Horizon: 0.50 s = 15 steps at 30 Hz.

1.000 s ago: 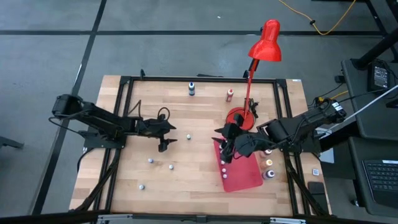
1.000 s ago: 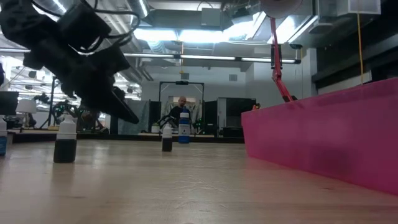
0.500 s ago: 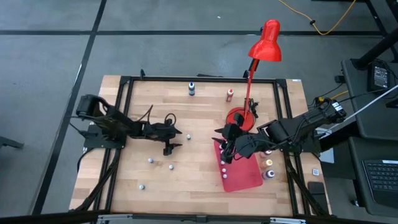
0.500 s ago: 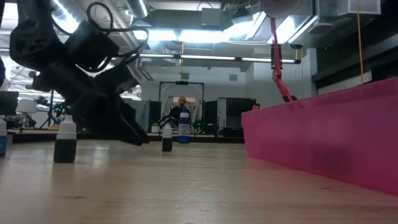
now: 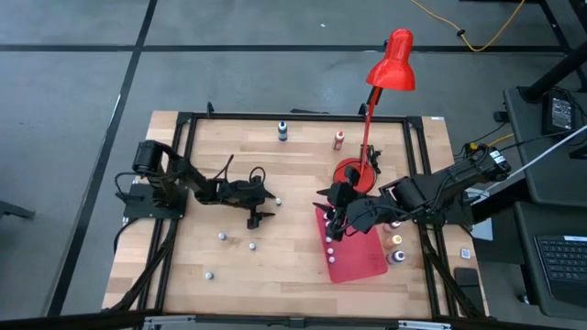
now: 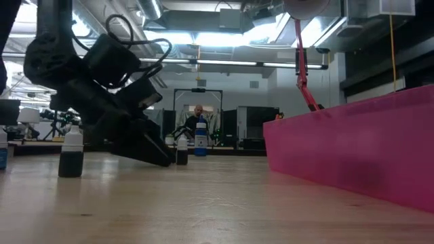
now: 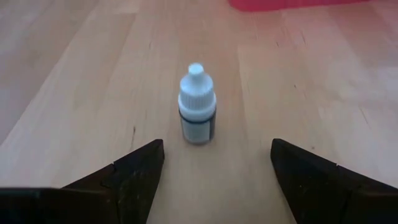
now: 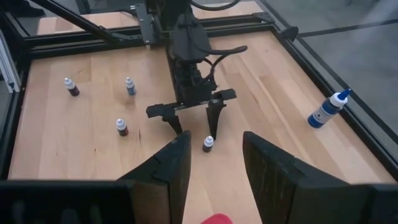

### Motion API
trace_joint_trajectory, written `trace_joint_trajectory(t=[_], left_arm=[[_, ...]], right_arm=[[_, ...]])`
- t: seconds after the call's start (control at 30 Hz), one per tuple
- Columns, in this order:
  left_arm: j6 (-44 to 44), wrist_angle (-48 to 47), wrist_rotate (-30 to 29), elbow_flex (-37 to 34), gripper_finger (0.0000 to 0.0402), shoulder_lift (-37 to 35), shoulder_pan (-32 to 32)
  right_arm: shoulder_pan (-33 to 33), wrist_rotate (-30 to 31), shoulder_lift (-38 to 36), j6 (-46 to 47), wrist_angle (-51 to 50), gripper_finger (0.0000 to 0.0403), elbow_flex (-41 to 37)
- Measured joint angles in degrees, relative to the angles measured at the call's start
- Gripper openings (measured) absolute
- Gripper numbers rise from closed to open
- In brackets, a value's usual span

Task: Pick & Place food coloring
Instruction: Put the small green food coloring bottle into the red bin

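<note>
A tiny food coloring bottle (image 7: 197, 106) with a white cap and dark body stands upright on the wooden table (image 5: 278, 201), also seen in the low view (image 6: 182, 150). My left gripper (image 7: 214, 168) is open and low over the table (image 5: 261, 208), its fingertips just short of this bottle, one to each side. My right gripper (image 5: 335, 216) is open and hovers above the far left corner of the red mat (image 5: 362, 258); it holds nothing (image 8: 214, 163). Several small bottles (image 5: 329, 249) stand on the mat.
Loose small bottles stand near the table's near left part (image 5: 221, 236) (image 5: 252, 245) (image 5: 209, 273). A blue bottle (image 5: 282, 131) and a red one (image 5: 338, 137) stand by the far edge. More bottles (image 5: 397, 248) stand right of the mat. The red desk lamp's base (image 5: 353, 171) is behind the right gripper.
My left arm has reached out toward the table's right, and its open gripper has come down close to the tabletop, right up to the small bottle. The bottle has stayed in place.
</note>
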Motion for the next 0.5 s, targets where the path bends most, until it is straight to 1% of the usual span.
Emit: trace_joint_trajectory(t=[0.2, 0.5], left_arm=[[2.6, -0.7, 2.8, 1.9, 0.0294, 0.9, 2.5], [3.4, -2.5, 4.5, 3.6, 0.0294, 1.0, 5.4]], right_arm=[[0.0, -0.3, 0.0, 0.0, -0.4, 0.0147, 0.0], [0.0, -0.4, 0.0, -0.1, -1.4, 0.0147, 0.0]])
